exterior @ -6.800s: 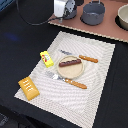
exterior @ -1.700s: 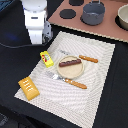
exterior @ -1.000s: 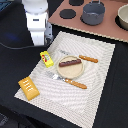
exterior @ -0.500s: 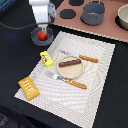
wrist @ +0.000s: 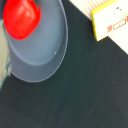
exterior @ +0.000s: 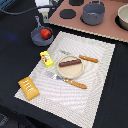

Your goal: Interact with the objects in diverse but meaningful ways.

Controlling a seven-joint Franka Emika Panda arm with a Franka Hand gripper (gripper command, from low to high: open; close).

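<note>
Showing blurred orange marks — unreadable — the yellow packet (wrist: 113, 20).

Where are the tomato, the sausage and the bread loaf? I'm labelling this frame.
red tomato (exterior: 46, 33), exterior view, middle of its top.
thin brown sausage (exterior: 70, 62), exterior view, mid-length.
golden scored bread loaf (exterior: 29, 88), exterior view, centre of crust.

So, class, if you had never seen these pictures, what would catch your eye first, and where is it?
Probably the red tomato, sitting in the small grey pan on the dark surface beside the placemat. Next, the sausage lying on the round plate mid-mat, and the yellow packet near the mat's edge.
</note>
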